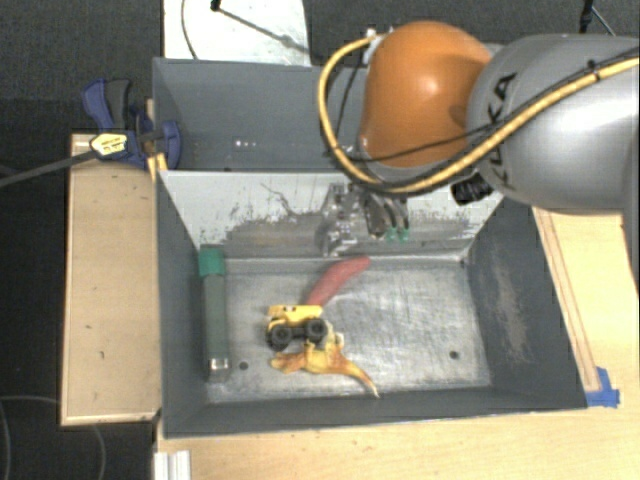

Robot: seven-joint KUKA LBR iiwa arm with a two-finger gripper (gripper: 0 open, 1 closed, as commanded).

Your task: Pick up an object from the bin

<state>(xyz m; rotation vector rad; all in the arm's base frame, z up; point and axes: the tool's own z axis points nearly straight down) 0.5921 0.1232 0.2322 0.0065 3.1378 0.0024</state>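
My gripper (356, 220) hangs near the bin's back wall, a little right of its middle, partly covered by the arm's orange dome. Just below and left of it a red, sausage-shaped thing (334, 278) lies slanted on the floor, its upper end close under the gripper; whether they touch I cannot make out. Further forward sits a small yellow toy truck with black wheels (294, 326). A yellow toy animal (326, 361) lies against the truck's front side.
A long grey marker with a green cap (213, 313) lies along the left wall. The arm comes in from the upper right, with yellow and black cables looped about its orange dome. The bin floor's right half is bare metal.
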